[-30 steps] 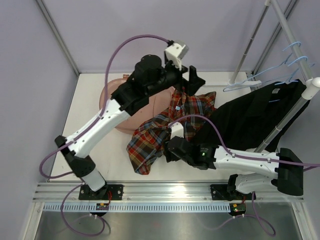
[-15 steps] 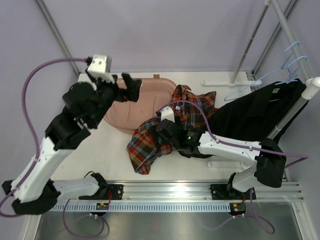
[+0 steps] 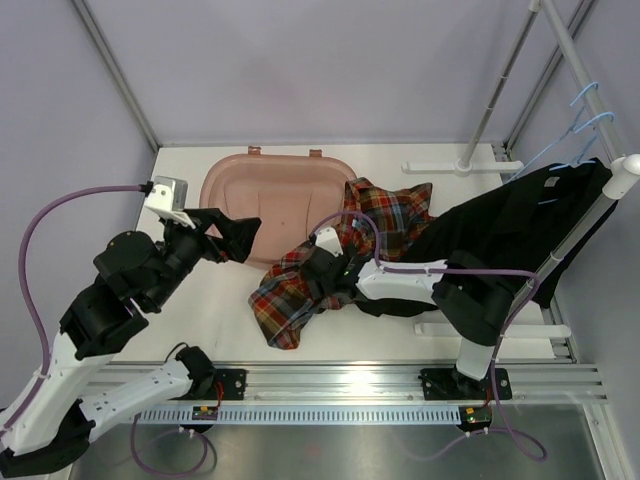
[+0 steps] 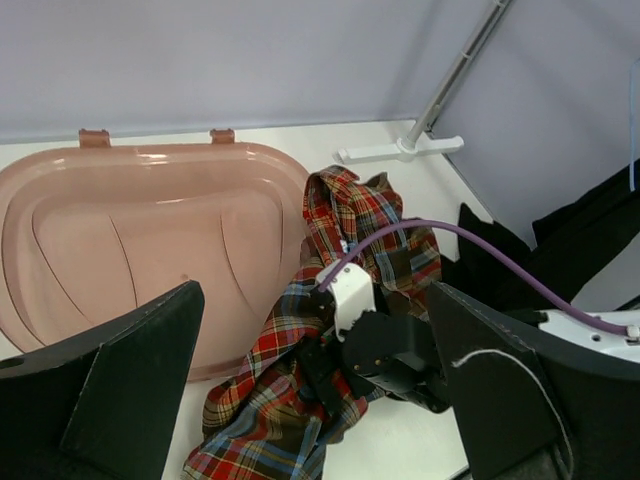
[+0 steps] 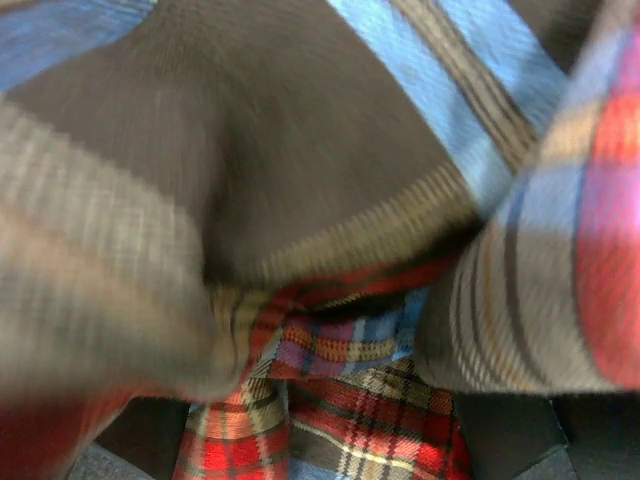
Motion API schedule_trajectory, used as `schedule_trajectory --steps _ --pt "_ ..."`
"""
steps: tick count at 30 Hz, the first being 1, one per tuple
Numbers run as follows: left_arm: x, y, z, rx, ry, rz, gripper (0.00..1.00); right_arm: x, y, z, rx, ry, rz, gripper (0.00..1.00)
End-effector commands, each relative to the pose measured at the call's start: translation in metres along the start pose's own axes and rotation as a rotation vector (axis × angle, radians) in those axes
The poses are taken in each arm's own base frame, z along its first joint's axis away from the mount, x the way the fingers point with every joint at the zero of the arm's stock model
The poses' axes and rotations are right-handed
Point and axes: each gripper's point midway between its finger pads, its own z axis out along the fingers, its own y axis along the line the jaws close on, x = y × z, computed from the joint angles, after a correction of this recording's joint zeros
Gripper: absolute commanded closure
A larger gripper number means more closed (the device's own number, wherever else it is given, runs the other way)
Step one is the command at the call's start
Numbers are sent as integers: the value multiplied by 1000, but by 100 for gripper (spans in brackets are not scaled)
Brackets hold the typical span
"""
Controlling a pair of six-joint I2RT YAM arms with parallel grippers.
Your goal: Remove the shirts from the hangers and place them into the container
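Red plaid shirt (image 3: 385, 212) overlapping container (image 3: 262, 185), smothering right gripper (image 3: 305, 278), black shirt (image 3: 500, 232) beside

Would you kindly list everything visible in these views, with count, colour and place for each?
plaid shirt: one, red, yellow and dark blue, crumpled on the table against the tub's right side
black shirt: one, black, draped from the rack down onto the table, right
hangers: at least two hooks visible, light blue, on the rack, upper right
tub: one, pinkish-brown, back middle of the table
rack poles: white, right side
table: one, white
left gripper: black, open, beside the tub's front left
right gripper: black, open, pushed into the plaid shirt
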Motion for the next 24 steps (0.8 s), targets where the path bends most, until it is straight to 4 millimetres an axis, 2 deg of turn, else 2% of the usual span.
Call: schedule_trajectory --steps 1,3,4,6,7,8,12,14,15,16,17,18,19,20,21,22,23,24 --pt "14 -9 2 50 45 -15 1 1 14 18 -27 -17 62 1" --pt "19 -10 2 62 47 -22 1 3 14 22 -18 -17 60 1" --pt "21 -10 1 64 48 -24 1 5 13 23 -10 -19 60 4" --pt "22 -7 -1 60 37 -30 1 5 12 23 -5 -30 74 54" --pt "22 -5 -3 57 31 -34 1 6 7 22 3 -45 85 83" --pt "22 -4 -4 53 27 -38 1 5 5 19 5 -55 97 100" --pt "23 6 -8 23 -10 -45 2 -8 -4 -7 9 -134 121 100" --pt "29 10 -8 -2 14 -34 3 -25 -2 -43 -3 -195 117 100" --pt "32 14 -6 -23 25 -30 5 -41 4 -63 -23 -235 133 100" --pt "40 18 -4 -46 56 -18 6 -50 4 -92 -46 -263 126 100" --pt "44 20 -3 -63 70 -24 7 -58 5 -108 -65 -276 126 100" --pt "47 24 -3 -86 79 -22 9 -69 5 -125 -86 -297 135 100" --pt "56 28 -2 -100 107 -14 11 -88 0 -155 -120 -332 158 100" --pt "61 30 -2 -117 126 -23 12 -99 -4 -169 -136 -353 168 100" --pt "64 34 -3 -140 134 -26 15 -109 -8 -183 -154 -378 159 100" --pt "71 37 -5 -152 159 -24 24 -130 -13 -211 -197 -425 179 100" --pt "73 38 -6 -156 164 -37 29 -142 -16 -224 -209 -452 169 100" --pt "75 39 -8 -159 165 -45 33 -169 -23 -251 -221 -516 155 100"
